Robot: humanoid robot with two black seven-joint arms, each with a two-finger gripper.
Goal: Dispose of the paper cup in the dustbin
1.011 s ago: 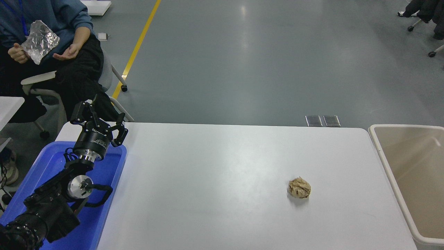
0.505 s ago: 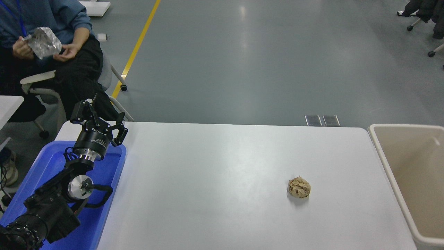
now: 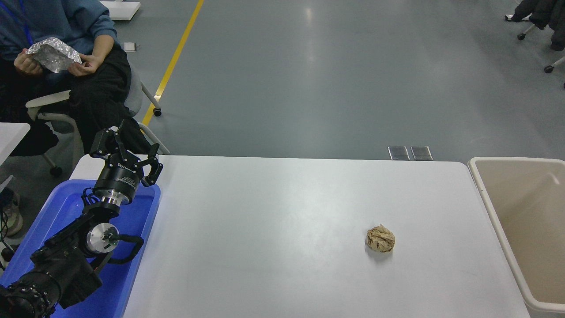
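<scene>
The white paper cup is out of view. The beige dustbin stands off the table's right edge, its thick rim level with the tabletop. My left gripper is parked at the lower left above the blue tray, its fingers spread open and holding nothing. My right arm and gripper are out of view.
A crumpled brown paper ball lies on the white table right of centre. A blue plastic tray sits at the table's left end under my left arm. A seated person at the top left holds crumpled silver foil.
The person has lowered and turned the silver foil in their hands. My left arm, the paper ball and the bin have not moved.
</scene>
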